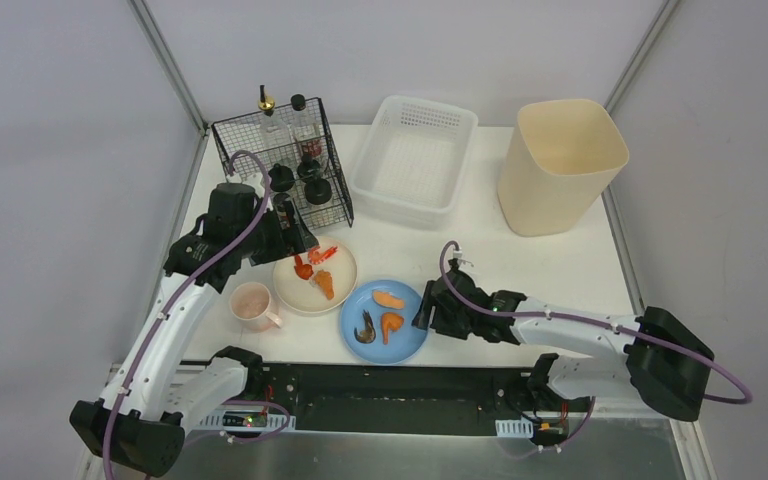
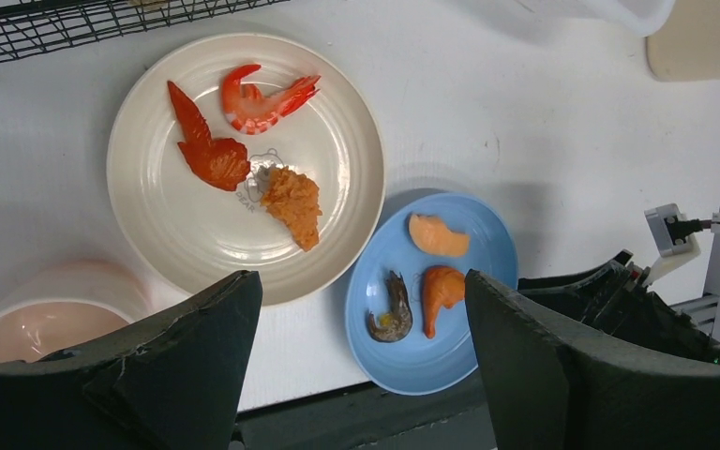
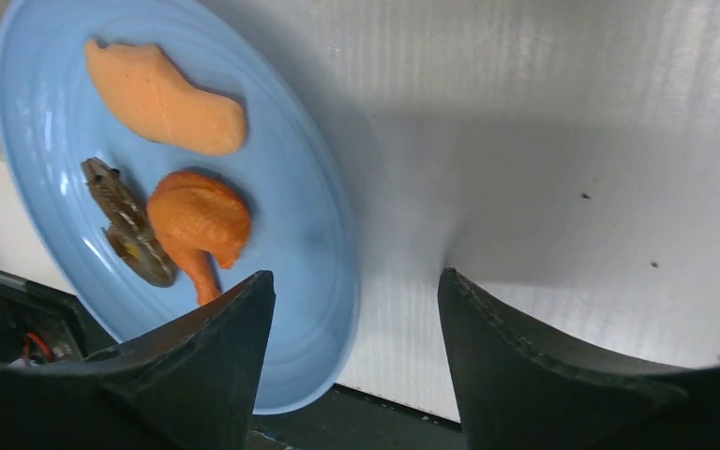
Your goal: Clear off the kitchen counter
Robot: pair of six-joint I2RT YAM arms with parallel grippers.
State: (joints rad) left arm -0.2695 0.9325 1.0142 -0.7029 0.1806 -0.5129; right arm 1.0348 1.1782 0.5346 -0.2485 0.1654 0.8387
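Observation:
The white kitchen counter (image 1: 520, 270) holds a cream plate (image 1: 290, 290) with a red shrimp (image 2: 262, 103), a red piece (image 2: 208, 150) and a fried piece (image 2: 292, 202). Next to it is a blue plate (image 1: 405, 342) with an orange piece (image 3: 164, 98), a drumstick (image 3: 197, 220) and a dark shrimp (image 3: 127, 220). A pink cup (image 1: 252, 303) stands left of the plates. My left gripper (image 1: 300, 240) is open and empty above the cream plate's far left edge. My right gripper (image 1: 425, 310) is open and low, with the blue plate's right rim (image 3: 337, 281) between its jaws.
A black wire rack (image 1: 285, 160) with bottles stands at the back left. A white perforated basket (image 1: 415, 160) is at the back middle and a tall beige bin (image 1: 558, 165) at the back right. The counter's near edge runs just below the blue plate.

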